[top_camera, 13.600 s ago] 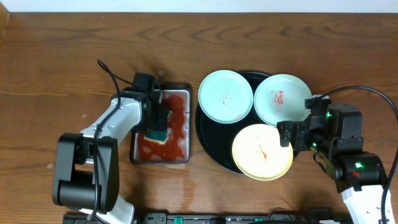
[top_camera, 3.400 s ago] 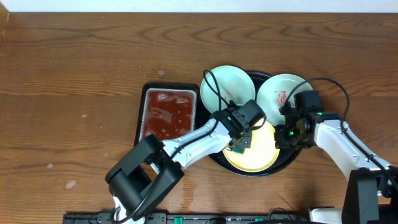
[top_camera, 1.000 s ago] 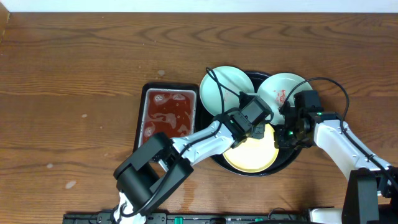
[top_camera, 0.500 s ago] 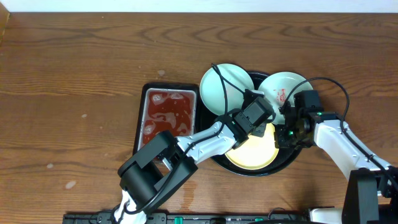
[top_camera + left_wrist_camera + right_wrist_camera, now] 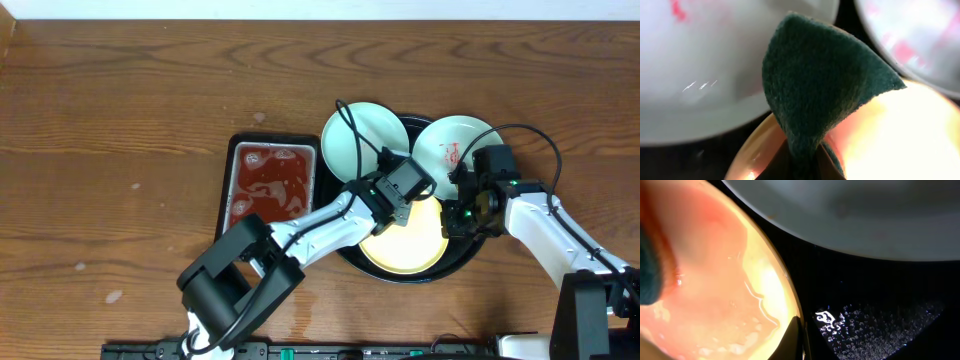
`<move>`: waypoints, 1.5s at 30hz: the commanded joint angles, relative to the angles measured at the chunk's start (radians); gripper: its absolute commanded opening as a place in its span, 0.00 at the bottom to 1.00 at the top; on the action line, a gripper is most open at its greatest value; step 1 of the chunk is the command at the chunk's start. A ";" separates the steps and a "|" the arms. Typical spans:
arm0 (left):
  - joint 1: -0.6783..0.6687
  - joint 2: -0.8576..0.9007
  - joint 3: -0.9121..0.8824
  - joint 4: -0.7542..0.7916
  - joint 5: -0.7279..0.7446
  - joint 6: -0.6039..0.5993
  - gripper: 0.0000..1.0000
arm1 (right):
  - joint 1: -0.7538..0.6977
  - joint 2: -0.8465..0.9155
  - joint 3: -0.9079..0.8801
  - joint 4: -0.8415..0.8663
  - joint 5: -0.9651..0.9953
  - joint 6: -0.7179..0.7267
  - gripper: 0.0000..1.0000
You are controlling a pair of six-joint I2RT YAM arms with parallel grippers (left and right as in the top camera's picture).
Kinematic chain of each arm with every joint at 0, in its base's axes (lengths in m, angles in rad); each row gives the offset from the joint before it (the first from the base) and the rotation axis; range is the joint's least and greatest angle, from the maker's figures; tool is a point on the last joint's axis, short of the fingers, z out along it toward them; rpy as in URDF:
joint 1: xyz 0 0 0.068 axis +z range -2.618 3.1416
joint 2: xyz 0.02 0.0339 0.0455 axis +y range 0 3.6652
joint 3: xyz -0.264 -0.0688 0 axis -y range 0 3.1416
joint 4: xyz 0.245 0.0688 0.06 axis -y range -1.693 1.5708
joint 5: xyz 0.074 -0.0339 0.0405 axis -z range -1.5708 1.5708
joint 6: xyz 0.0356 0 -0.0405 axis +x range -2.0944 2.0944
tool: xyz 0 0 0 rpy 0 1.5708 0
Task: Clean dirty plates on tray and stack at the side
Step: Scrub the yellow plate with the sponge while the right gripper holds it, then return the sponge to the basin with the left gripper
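We see the round black tray (image 5: 452,262) right of centre in the overhead frame, on the wooden counter (image 5: 120,120). All three plates lie on it: the mint plate (image 5: 340,160) at its upper left, the white plate (image 5: 465,140) at its upper right and the yellow plate (image 5: 405,248) at the bottom.

The left end effector (image 5: 405,190) is over the yellow plate's upper edge. In its wrist view the fingers are pressed together on the lower end of a dark green sponge (image 5: 825,85). The sponge rises across that plate's rim toward the gap between the other two plates.

The right end effector (image 5: 462,215) sits at the yellow plate's right edge. In its wrist view the rim runs into the fingers at the bottom of the frame, so we read it as pinching that plate.

A wet reddish film covers the yellow plate, and red smears show on the white and mint plates. Just left of the black tray lies a small rectangular tray (image 5: 225,185) of red liquid.
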 commanded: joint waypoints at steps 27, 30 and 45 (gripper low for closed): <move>-0.102 -0.028 -0.027 0.003 0.209 -0.017 0.08 | -0.004 0.004 -0.004 -0.005 0.034 -0.006 0.01; -0.099 -0.007 -0.027 -0.005 0.196 -0.016 0.08 | -0.004 0.004 -0.004 -0.006 0.034 -0.006 0.01; -0.017 -0.139 -0.027 -0.156 0.018 -0.013 0.08 | -0.004 0.004 -0.014 -0.007 0.034 -0.006 0.04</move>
